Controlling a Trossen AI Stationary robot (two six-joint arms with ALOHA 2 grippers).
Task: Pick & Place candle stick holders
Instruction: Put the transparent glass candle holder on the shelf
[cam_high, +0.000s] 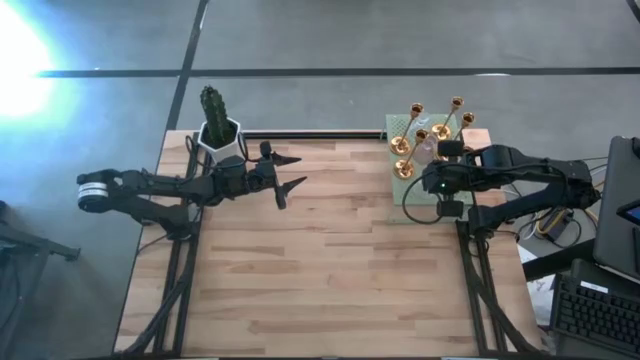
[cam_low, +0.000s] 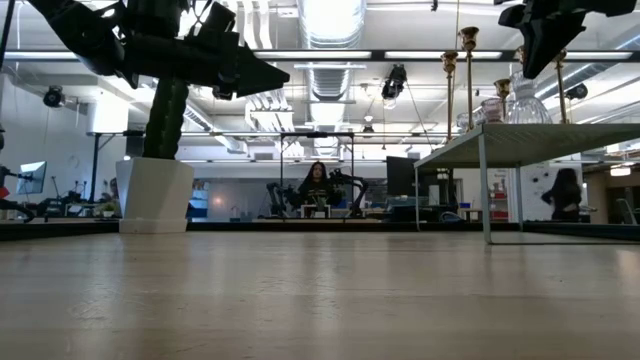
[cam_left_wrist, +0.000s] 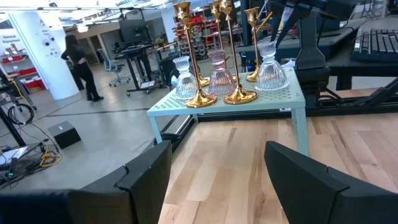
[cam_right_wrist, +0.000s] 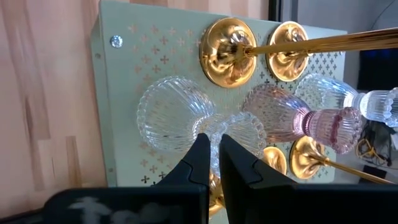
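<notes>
Hovering clenched over the clear holder (cam_right_wrist: 177, 121), your right gripper (cam_right_wrist: 210, 142) holds nothing. Descend like that and you topple the crowded gold holders (cam_right_wrist: 227, 59); left gripper (cam_high: 290, 174) waits released.

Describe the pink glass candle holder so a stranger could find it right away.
Find the pale green perforated stand at the table's far right corner. Among the tall gold candlesticks on it sit three ribbed glass holders; the pink one stands in the middle, the only tinted glass.
</notes>
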